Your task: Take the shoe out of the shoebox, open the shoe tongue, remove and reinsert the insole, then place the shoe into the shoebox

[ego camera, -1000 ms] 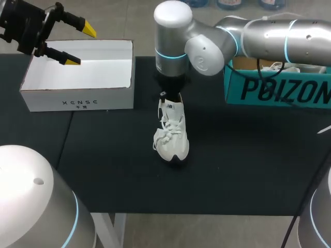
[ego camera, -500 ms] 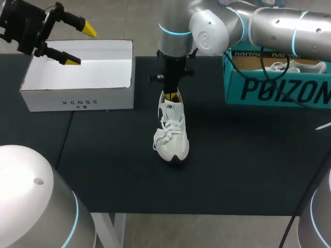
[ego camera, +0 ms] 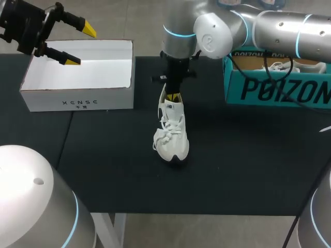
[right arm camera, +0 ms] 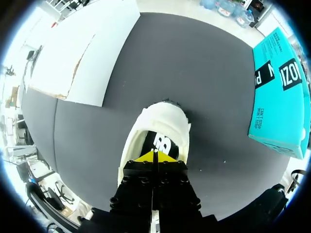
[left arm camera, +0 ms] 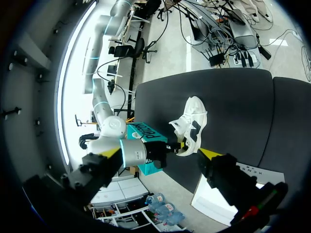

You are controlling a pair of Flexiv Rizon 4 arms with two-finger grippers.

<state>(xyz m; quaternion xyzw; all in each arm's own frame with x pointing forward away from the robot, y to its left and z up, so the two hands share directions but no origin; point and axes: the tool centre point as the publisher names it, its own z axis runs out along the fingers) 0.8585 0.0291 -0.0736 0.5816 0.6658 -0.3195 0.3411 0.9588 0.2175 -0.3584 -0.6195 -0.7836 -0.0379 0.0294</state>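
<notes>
"What's changed?"

"The right gripper [ego camera: 174,96] has risen slightly. Its yellow tips are pressed together over the opening of the white shoe [ego camera: 171,132], which hasn't shifted."

"Where is the shoe?"

"Upright on the black table [ego camera: 243,170], between the white shoebox [ego camera: 77,101] and the teal box [ego camera: 274,92]. The left gripper [ego camera: 76,42] hangs over the shoebox, fingers spread wide."

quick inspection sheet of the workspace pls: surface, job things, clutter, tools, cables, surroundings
surface: black table, seam at left
job's things: shoe upright mid-table, toe toward the robot; white box open at left rear, nothing seen inside
clutter: teal box at right rear, second shoe inside
tools: left tool open above the white box; right tool shut, tips at the shoe's opening
cables: cable from right arm over the teal box
surroundings: grey floor, water bottles past the far edge
</notes>
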